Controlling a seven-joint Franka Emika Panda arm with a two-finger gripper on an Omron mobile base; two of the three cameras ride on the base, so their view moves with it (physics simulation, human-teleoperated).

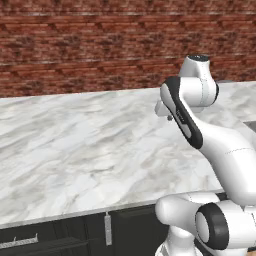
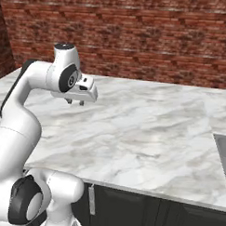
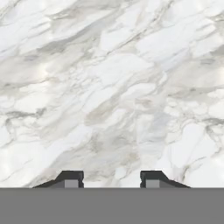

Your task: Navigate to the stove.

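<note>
Currently you are facing a white marble counter (image 1: 75, 145) that is running along a red brick wall (image 1: 90, 45). Your gripper (image 2: 75, 102) is hanging above the counter, pointing down at it, and its jaws are standing apart with nothing between them; in the hand view the two dark fingertips (image 3: 70, 179) are showing with bare marble between and beyond them. The gripper is not touching the counter.

At the right edge of the right base view, a grey recessed edge (image 2: 223, 152) is cutting into the counter; too little of it is showing to tell what it is. The stove cannot be made out in any of your views, so its position cannot be told from here.

Below the counter front, dark cabinet doors (image 2: 129, 211) are showing, one with a pale upright handle (image 1: 107, 228).
</note>
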